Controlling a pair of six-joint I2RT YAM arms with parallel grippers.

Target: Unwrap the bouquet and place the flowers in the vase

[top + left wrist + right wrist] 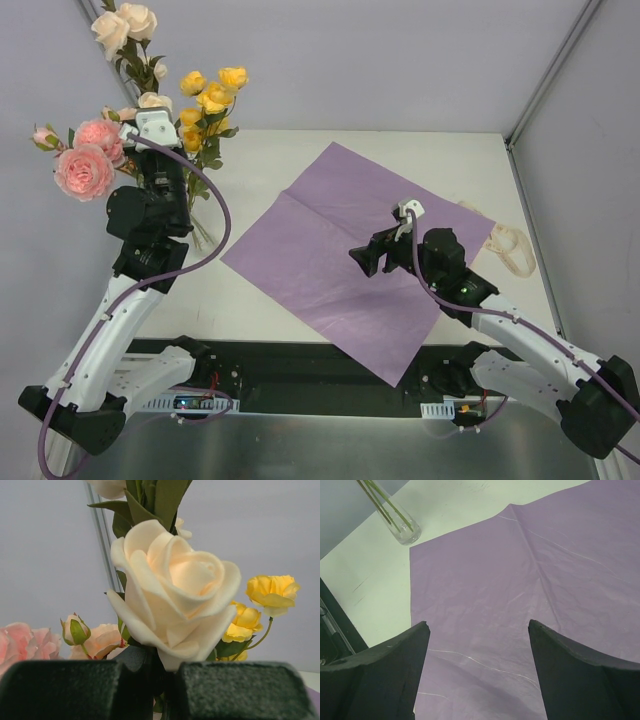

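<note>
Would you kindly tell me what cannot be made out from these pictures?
Right wrist view: the vase is cut off by the top edge; its neck is unseen.
Top view: the left arm covers most of the vase.
Left wrist view: a cream rose of the flowers and the fingers of the left gripper hide where the stems are pinched.
</note>
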